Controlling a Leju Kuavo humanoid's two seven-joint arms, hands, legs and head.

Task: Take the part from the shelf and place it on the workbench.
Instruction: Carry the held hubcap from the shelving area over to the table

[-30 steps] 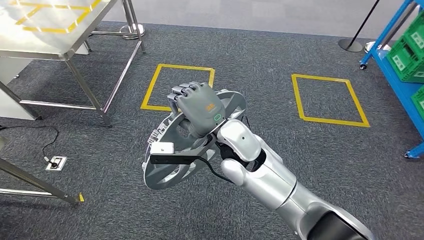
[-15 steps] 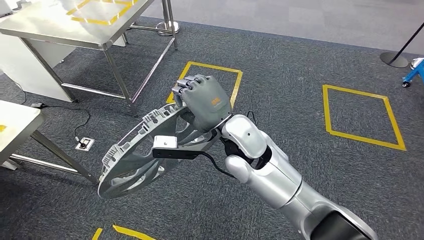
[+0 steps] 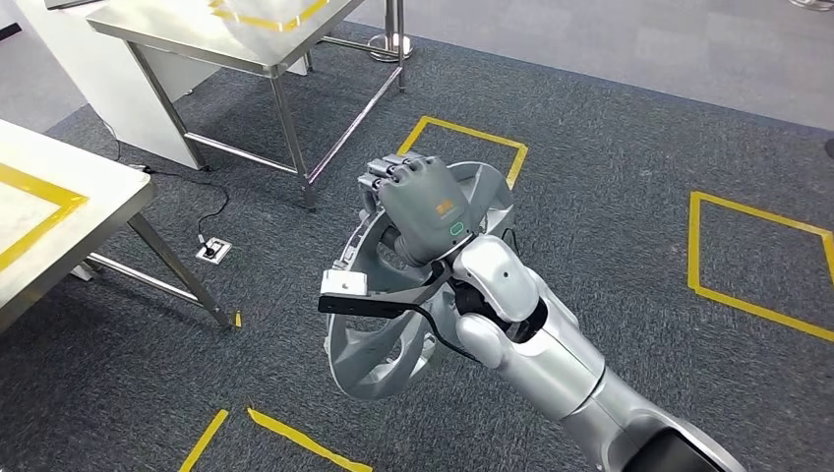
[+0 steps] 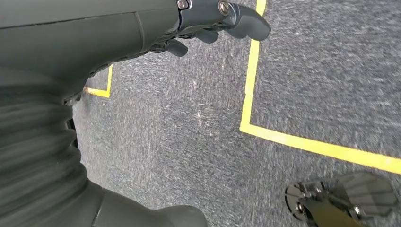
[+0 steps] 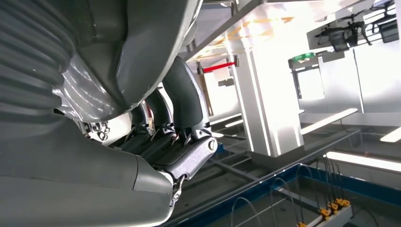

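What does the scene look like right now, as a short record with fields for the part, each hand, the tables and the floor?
part: grey ring-shaped part, carried above the carpet
right hand: right hand grips the part's upper rim
left hand: left hand holds nothing, hangs over the floor
tables: steel table with yellow tape ahead; second table to the left
floor: grey carpet with yellow tape squares
task state: part not yet on a workbench

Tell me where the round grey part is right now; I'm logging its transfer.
In the head view the round grey part is centre frame, held in the right robot hand above the carpet, just right of the steel workbench.
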